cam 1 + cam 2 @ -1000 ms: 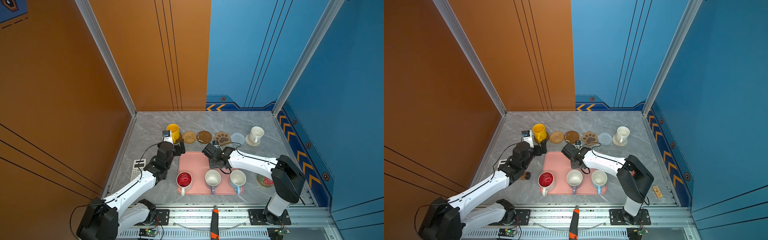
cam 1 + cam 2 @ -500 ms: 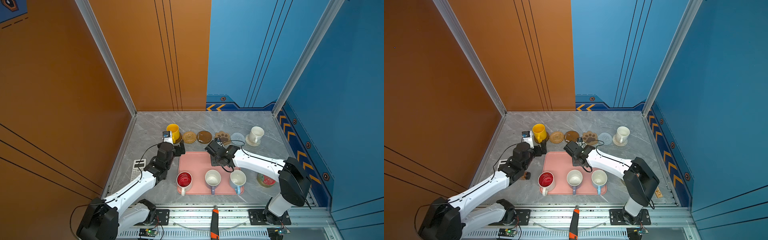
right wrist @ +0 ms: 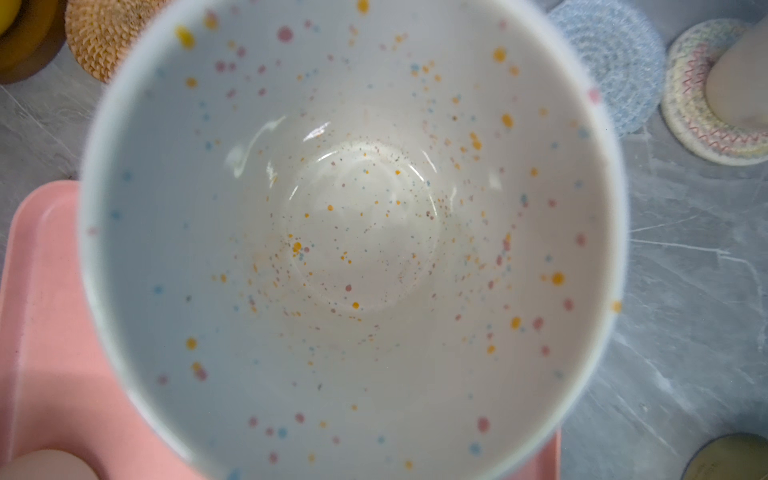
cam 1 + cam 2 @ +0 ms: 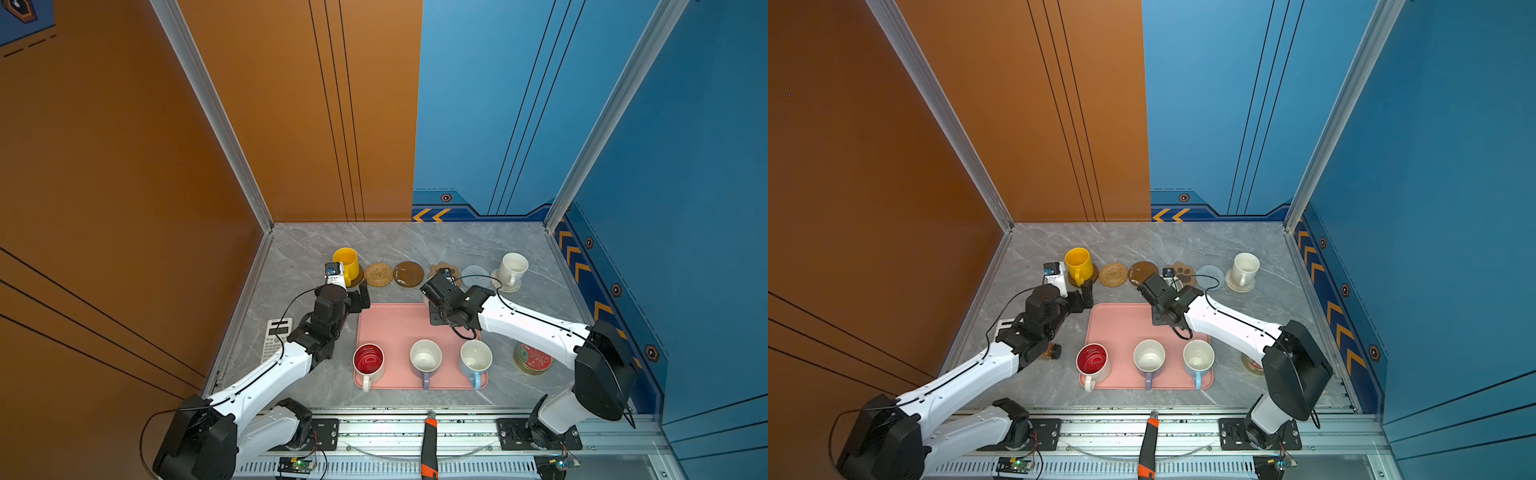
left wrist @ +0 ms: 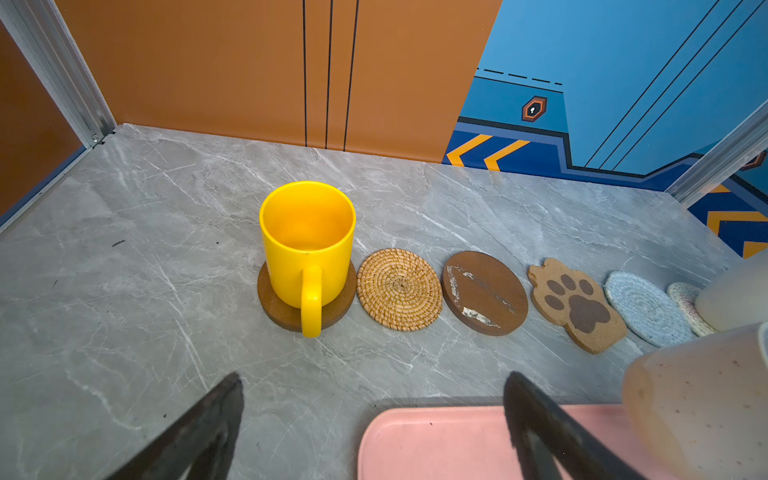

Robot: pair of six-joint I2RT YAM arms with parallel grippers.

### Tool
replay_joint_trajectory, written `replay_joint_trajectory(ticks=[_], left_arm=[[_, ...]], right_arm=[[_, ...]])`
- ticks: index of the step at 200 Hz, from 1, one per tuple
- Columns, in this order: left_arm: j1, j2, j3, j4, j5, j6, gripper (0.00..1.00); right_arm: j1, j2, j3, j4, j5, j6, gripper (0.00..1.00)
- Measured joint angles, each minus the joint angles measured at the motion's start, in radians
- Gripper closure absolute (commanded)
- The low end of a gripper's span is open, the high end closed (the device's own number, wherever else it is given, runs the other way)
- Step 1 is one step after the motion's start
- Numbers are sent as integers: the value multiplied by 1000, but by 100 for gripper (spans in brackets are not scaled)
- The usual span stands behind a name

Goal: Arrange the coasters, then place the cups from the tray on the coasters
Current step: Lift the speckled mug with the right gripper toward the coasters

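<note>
Grey marble counter carries a back row of coasters. At the left, the left claw hangs released, spread wide and empty, just before the yellow mug, which stands on a brown disc. Rightward lie the rattan coaster, a second brown disc, the paw coaster and the grey-blue woven coaster, all bare. The cream-white mug sits on the cream woven coaster. The right claw is clenched on the speckled mug, over the pink tray's far edge near the paw coaster. Along the tray's near edge stand the red-lined mug, lilac mug and light blue mug.
</note>
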Motion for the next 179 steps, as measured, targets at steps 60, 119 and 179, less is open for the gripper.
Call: replay_joint_trajectory(ticks=[60, 119, 179], left_arm=[[1, -6, 0, 0, 0, 0, 2], [2, -10, 0, 0, 0, 0, 2], [2, -10, 0, 0, 0, 0, 2]], right_arm=[[-109, -74, -12, -10, -15, -52, 100], [-261, -98, -12, -18, -42, -125, 100], [-373, -72, 31, -41, -96, -201, 100]])
